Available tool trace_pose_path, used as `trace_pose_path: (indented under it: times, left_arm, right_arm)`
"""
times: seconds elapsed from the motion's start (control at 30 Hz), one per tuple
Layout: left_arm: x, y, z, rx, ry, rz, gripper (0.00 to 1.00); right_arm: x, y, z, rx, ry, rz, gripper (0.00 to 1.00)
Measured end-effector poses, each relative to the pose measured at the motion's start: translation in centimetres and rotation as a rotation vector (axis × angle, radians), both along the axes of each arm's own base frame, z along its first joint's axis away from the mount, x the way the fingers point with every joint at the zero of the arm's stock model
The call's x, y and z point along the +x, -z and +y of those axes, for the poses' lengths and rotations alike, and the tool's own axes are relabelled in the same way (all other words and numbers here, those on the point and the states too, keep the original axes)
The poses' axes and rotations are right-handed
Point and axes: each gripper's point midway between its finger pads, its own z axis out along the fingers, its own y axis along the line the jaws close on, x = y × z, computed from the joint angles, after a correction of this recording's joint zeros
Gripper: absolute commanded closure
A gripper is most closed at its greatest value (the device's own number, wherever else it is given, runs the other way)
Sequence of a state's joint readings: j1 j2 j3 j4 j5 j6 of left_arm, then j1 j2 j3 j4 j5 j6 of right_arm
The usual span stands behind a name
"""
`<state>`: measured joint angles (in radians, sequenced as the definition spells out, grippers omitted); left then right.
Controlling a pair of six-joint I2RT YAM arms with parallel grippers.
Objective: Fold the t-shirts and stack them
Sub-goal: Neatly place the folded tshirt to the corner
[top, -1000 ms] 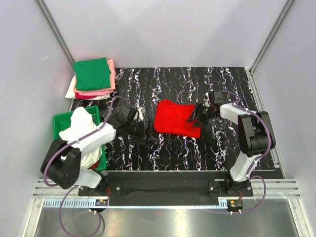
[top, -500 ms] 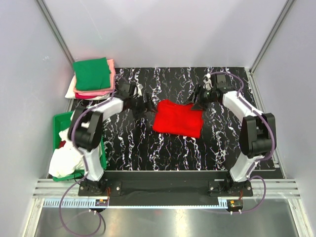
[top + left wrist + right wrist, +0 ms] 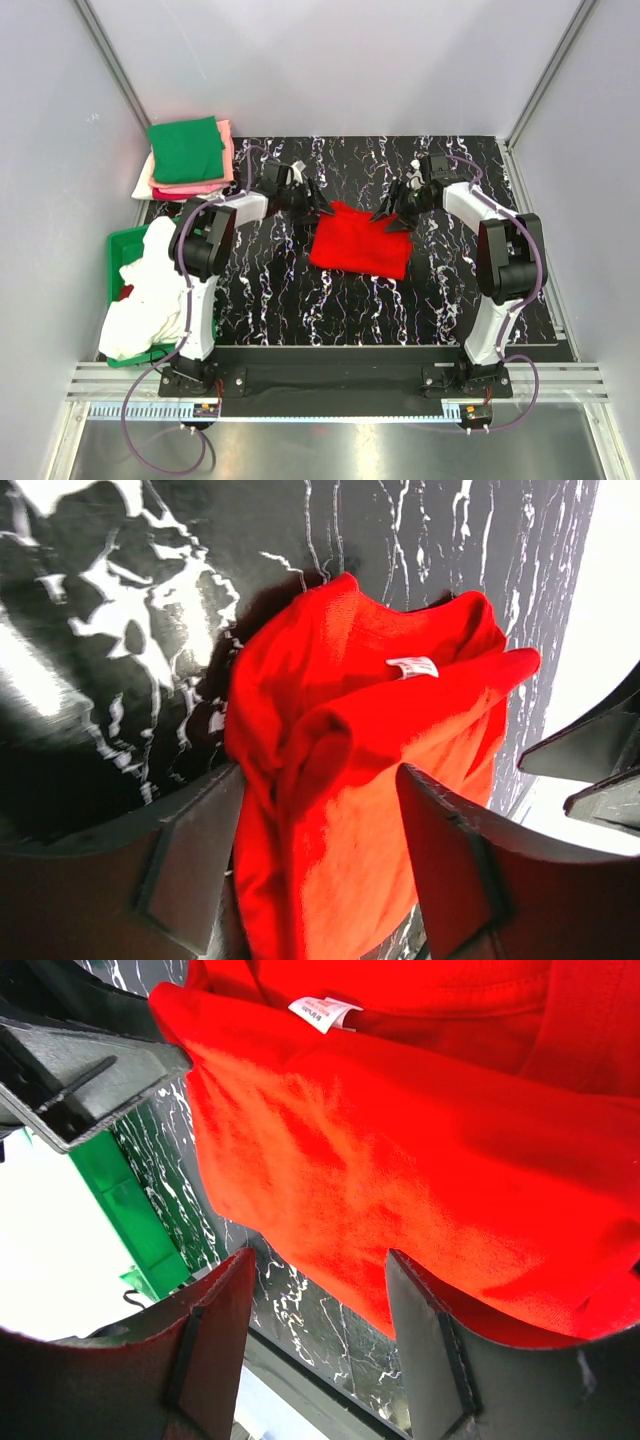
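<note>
The bright red t-shirt (image 3: 360, 242) lies folded on the black marbled table. My left gripper (image 3: 322, 208) is open at its far left corner; in the left wrist view the red cloth (image 3: 370, 730), with its white neck label (image 3: 412, 667), lies between the spread fingers (image 3: 190, 855). My right gripper (image 3: 391, 217) is open at the far right corner; in the right wrist view the shirt (image 3: 400, 1130) fills the space above the spread fingers (image 3: 440, 1360). A stack of folded tees, green (image 3: 186, 149) on top of pink and white, sits at the back left.
A green plastic bin (image 3: 122, 245) stands at the left edge with white cloth (image 3: 148, 295) heaped in it and hanging over the front; the bin also shows in the right wrist view (image 3: 135, 1225). Aluminium frame posts and grey walls enclose the table.
The left gripper moved from the shirt's near side up to its far edge, and both grippers now sit at its two far corners. The white cloth in the bin has shifted.
</note>
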<state>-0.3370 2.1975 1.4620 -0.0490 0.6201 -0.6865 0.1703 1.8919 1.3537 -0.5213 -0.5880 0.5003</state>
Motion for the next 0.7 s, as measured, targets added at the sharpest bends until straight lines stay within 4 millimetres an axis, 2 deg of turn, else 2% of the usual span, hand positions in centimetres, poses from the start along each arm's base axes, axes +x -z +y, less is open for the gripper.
trace_pose_path:
  times: [0.13, 0.17, 0.2, 0.27, 0.3, 0.4, 0.53, 0.6, 0.7]
  left_arm:
    - [-1.2, 0.6, -1.2, -0.029, 0.026, -0.003, 0.49]
    - [-1.6, 0.8, -1.5, -0.038, 0.035, -0.004, 0.65]
    - [-2.0, 1.1, -1.7, -0.041, 0.042, -0.004, 0.75]
    - [-3.2, 1.9, -2.1, -0.046, 0.054, 0.025, 0.87]
    - [-3.7, 1.9, -2.5, -0.062, 0.068, 0.036, 1.0]
    - [-4.1, 1.6, -3.1, -0.078, 0.087, 0.035, 1.0]
    - [-4.4, 1.7, -2.8, -0.078, 0.1, 0.046, 1.0]
    - [-4.4, 1.6, -2.2, -0.071, 0.106, 0.066, 1.0]
    - [-3.6, 1.4, 0.0, -0.042, 0.099, 0.085, 1.0]
  right_arm:
    - [-0.1, 0.3, 0.0, 0.0, 0.0, 0.003, 0.38]
    - [-0.2, 0.5, 0.0, 0.0, 0.0, 0.005, 0.38]
    - [-0.4, 0.7, 0.0, 0.001, 0.001, 0.009, 0.38]
    - [-0.7, 1.2, 0.0, 0.007, 0.0, 0.018, 0.38]
    - [-0.9, 1.4, 0.0, 0.01, 0.001, 0.024, 0.38]
    - [-1.7, 2.3, 0.1, 0.022, -0.003, 0.046, 0.38]
    - [-3.2, 3.3, -0.1, 0.024, 0.004, 0.075, 0.38]
    - [-4.2, 2.9, -0.3, 0.024, 0.015, 0.076, 0.37]
    - [-5.7, 0.6, -0.5, 0.04, 0.029, 0.026, 0.37]
